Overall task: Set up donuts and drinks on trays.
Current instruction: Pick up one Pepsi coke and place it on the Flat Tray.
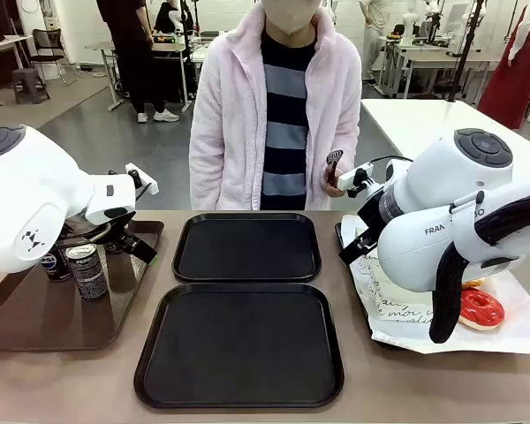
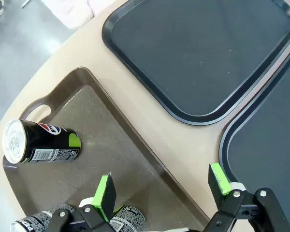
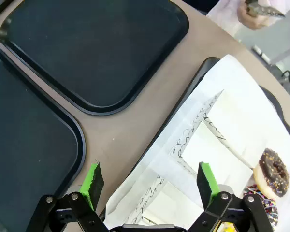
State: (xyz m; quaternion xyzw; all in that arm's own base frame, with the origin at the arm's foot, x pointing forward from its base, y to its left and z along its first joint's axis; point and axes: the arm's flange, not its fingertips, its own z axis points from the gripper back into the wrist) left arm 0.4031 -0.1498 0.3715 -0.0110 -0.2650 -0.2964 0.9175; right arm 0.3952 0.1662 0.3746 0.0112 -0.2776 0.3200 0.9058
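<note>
**Left gripper** [image 2: 162, 188]: jaws spread wide with nothing between them. Under the gap are the rim of the brown tray [image 2: 63, 89] and bare tabletop.
- One can [image 2: 128, 220] stands just outside the finger at seven o'clock. I cannot tell if they touch.
- A second can [image 2: 41, 142] stands apart at nine o'clock, upright on the brown tray.
- Risk: these cans are slim and tall. A finger coming down off-centre, or a sideways brush from the one already beside the near can, would likely tip it. It could then roll into its neighbour.

**Right gripper** [image 3: 150, 180]: jaws equally wide and empty, hanging over the white paper boxes [image 3: 208, 140] on the paper-lined tray [image 3: 203, 65].
- A chocolate donut [image 3: 274, 166] lies at three o'clock.
- A sprinkled donut [image 3: 258, 195] lies at four, just below it.
- From the front, a red donut [image 1: 481, 307] lies on the paper at the table's four o'clock, beside the right arm.
- Risk: the boxes look thin, so a hard squeeze would crush one. A finger catching the liner would drag everything on it. Glaze would smear under the pads.

**Targets:** the far black tray [image 1: 247, 247] and the near black tray [image 1: 238, 344] both sit bare mid-table, with no drinks or donuts on them yet.

**Person:** a hand [image 1: 334, 172] holds tongs at twelve o'clock from the right arm and close to it. A lift toward the far tray could meet that hand.
</note>
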